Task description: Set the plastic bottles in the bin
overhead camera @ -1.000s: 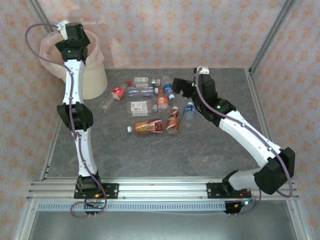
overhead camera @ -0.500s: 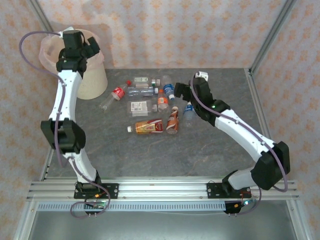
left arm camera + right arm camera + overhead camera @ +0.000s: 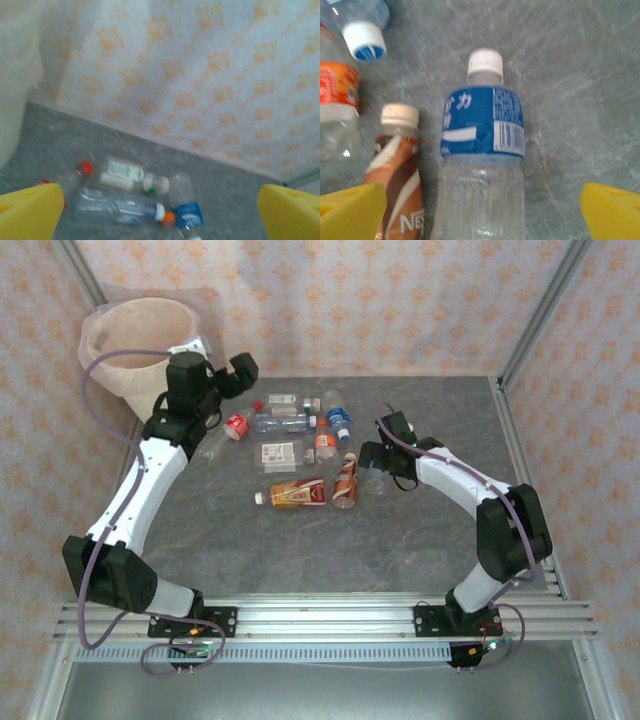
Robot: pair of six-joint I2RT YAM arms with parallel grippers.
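left gripper (image 3: 238,372), jaws spread and empty, has swung off the round cream-white bin (image 3: 110,370) back toward the small clear plastic bottles (image 3: 280,423) strewn on the grey table (image 3: 300,550); right gripper (image 3: 482,210), equally wide, is coming down above a blue-labelled, white-capped bottle (image 3: 482,122) lying flat, ungrasped. the next pickup looks lined up.

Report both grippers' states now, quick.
Left gripper: open, empty.
Right gripper: open, fingers still above the clear plastic bottle with blue label and white cap, not gripping it.
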